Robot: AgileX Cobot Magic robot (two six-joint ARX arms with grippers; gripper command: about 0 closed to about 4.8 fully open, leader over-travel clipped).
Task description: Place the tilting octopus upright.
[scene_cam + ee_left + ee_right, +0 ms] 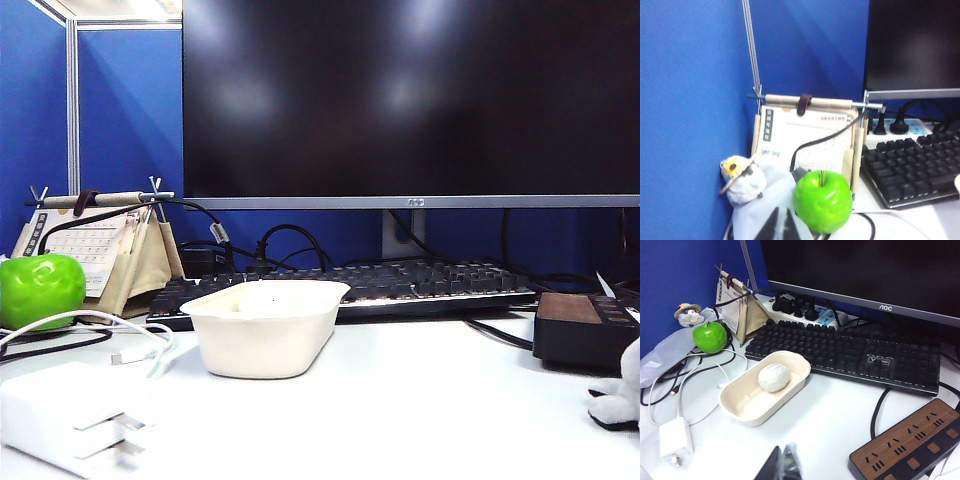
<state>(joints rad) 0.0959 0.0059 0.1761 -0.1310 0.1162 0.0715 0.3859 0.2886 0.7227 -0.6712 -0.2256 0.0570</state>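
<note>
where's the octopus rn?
The octopus lies on the table in front of the power strip, per the exterior view; it shows only partly there, at the right edge.

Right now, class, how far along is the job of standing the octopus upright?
Nothing looks done: the octopus lies tipped over on the table at the right. Nothing is in hand: the left gripper sits shut near the green apple, and the right gripper is shut, short of the tray. Grasping and righting remain.

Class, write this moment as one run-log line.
octopus: lying on table at right, not yet upright | left end effector: shut, empty, by apple | right end effector: shut, empty, short of tray
</note>
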